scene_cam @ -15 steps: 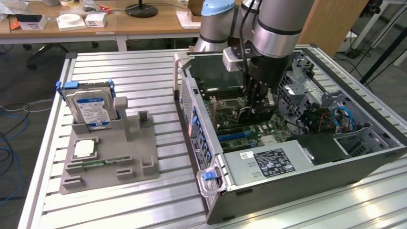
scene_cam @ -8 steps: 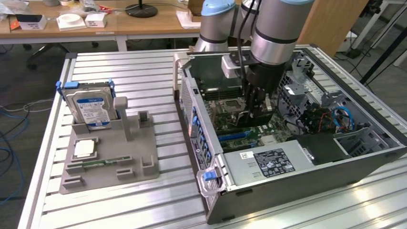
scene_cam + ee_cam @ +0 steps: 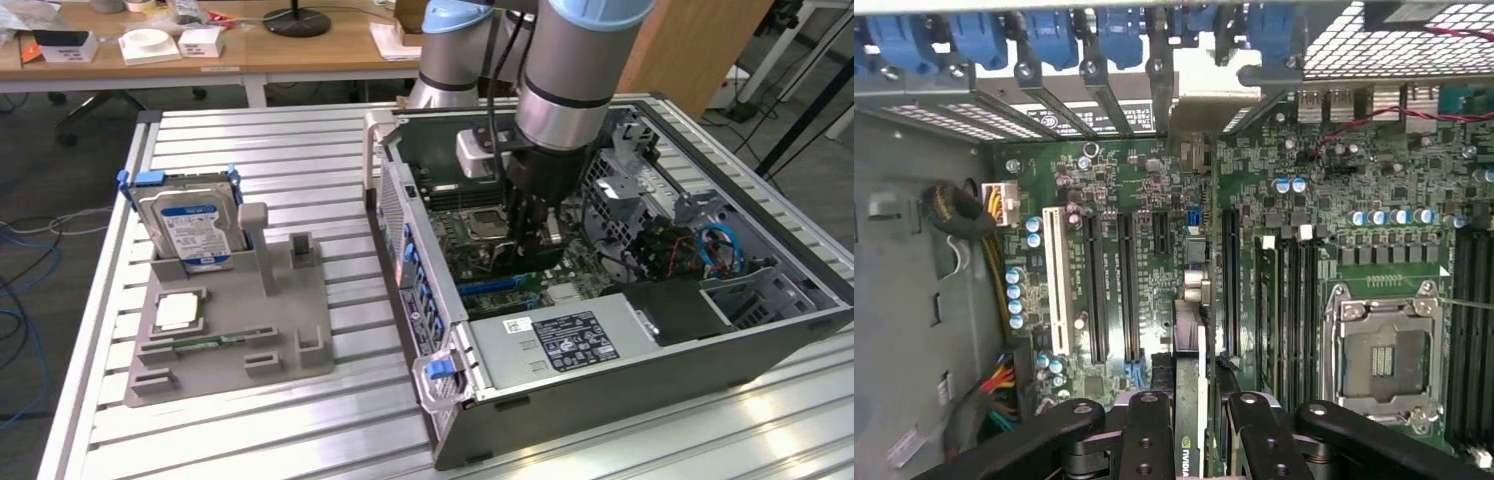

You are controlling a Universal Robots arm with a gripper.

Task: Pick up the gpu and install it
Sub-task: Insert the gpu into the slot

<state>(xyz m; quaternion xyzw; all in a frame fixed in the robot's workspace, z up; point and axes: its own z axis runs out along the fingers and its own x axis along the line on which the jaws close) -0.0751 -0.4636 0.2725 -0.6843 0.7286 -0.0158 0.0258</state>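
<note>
1 gripper (image 3: 1189, 425) half-closed on gpu (image 3: 1189, 340), above motherboard (image 3: 1334, 200) slots.

A robotics lab: behind the ribbed aluminium worktable (image 3: 267, 130) bearing an open grey computer tower case (image 3: 641, 400) stand cluttered wooden desks (image 3: 267, 45)
</note>
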